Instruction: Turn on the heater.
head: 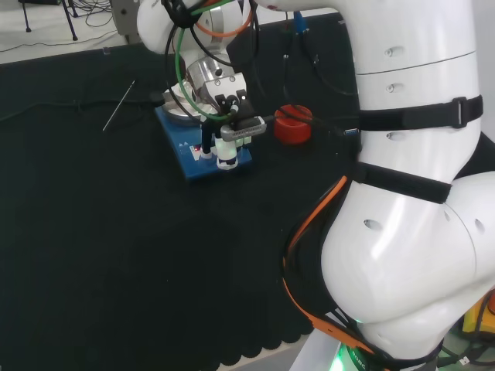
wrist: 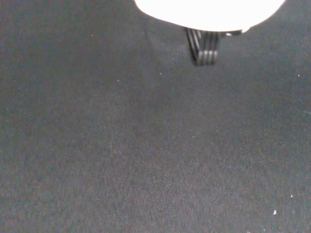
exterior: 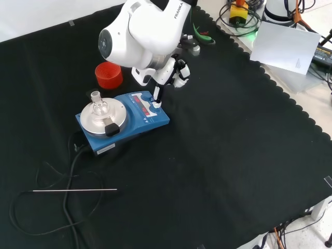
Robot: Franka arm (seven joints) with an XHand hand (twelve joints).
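Hand (exterior: 174, 72) hovering over heater (exterior: 124, 120) control panel; one straight finger (exterior: 156, 95) reaching down at front switch, other fingers curled, grasping nothing; heater sitting directly beneath fingers on table (exterior: 218, 171); contact likely, switching unconfirmed; press remaining.

Red ribbed plastic ring stand (exterior: 109, 75) sits on the black cloth (exterior: 218, 171) toward its far edge in the front view. Thin straight metal rod (exterior: 74, 190) lies flat near the cloth's left edge there, among loops of a black power cable (exterior: 67, 207). White paper sheet (exterior: 287, 46) lies off the cloth at its far right corner.
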